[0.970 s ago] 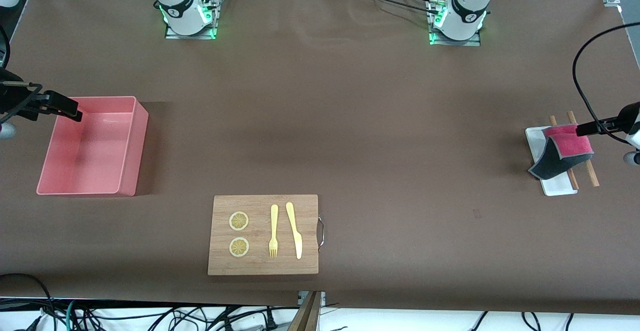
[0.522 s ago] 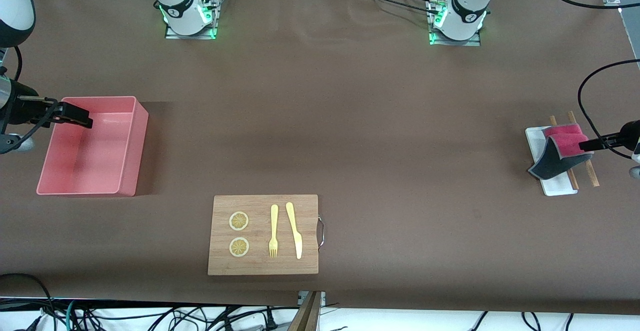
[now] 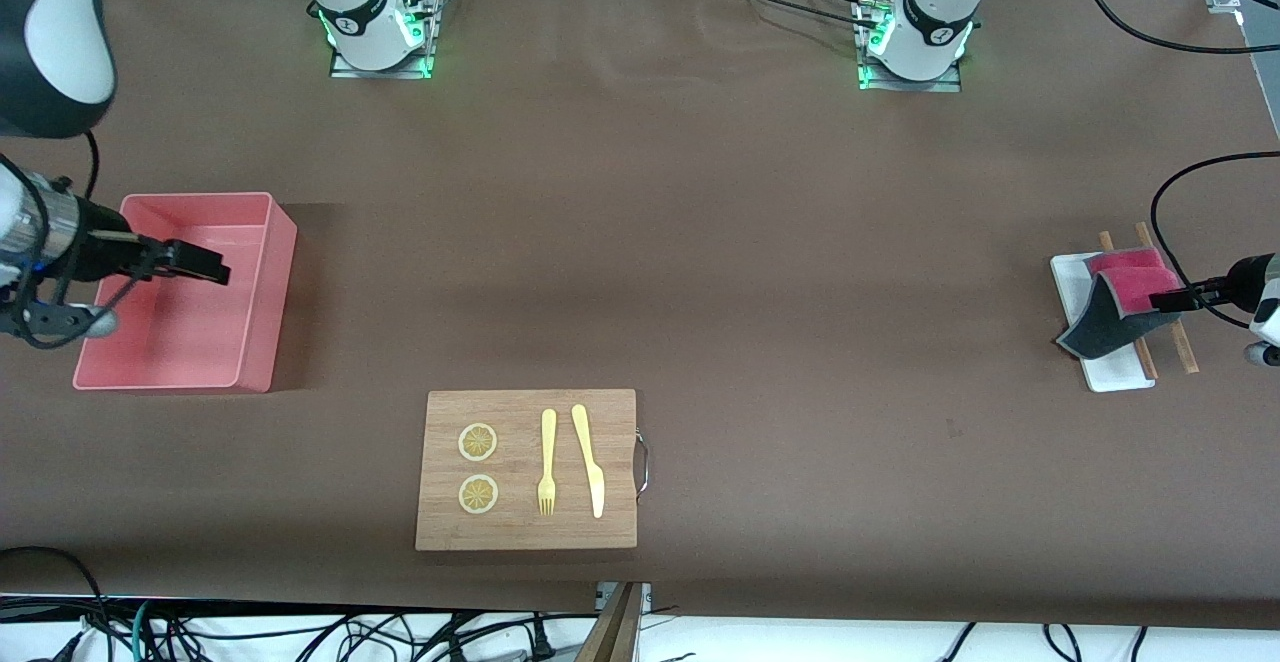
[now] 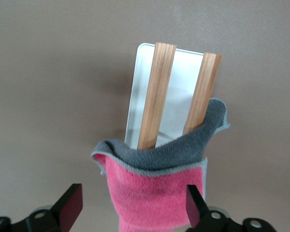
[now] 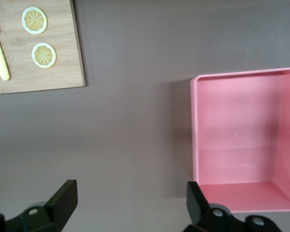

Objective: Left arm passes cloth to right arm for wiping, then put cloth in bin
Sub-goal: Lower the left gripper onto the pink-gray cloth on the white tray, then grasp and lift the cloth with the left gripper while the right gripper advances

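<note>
Right gripper (image 3: 205,269) advanced over salmon-pink plastic bin (image 3: 282,242), open, empty. Left gripper (image 4: 134,205) lowered, open, straddling folded pink-grey cloth (image 4: 157,193); risk: dragging wooden sticks (image 4: 157,92).

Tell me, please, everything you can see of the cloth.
The cloth is small and fleecy, bright pink on one face, dark grey on the other, with pale edge trim. It lies folded and rumpled over two wooden sticks on a white tray at the left arm's end of the table. The left gripper is open, its fingers on either side of the pink part, not yet closed.
</note>
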